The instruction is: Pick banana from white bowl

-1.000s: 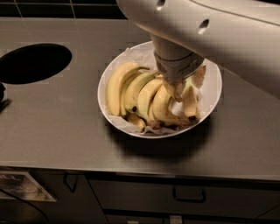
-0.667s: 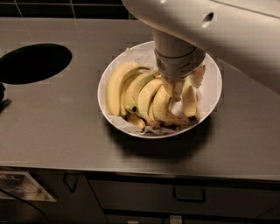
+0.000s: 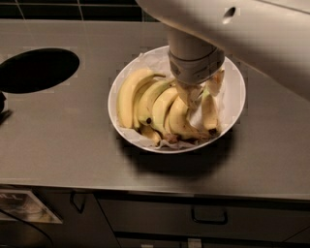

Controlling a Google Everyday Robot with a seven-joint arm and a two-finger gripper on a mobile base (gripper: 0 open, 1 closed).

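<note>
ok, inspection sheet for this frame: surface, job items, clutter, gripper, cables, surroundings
Surface: grey metal counter, with a black oval opening at the left.
Job's things: banana lies at the right side of the white bowl, beside the bunch; paper lining sits under the fruit.
Clutter: dark object at the left edge, cut off.
Grippers: gripper is down in the bowl at the banana's upper end, with the arm above.
Cables: thin black cable at the lower left.
Surroundings: drawer handle below the counter; dark tiles behind.
</note>
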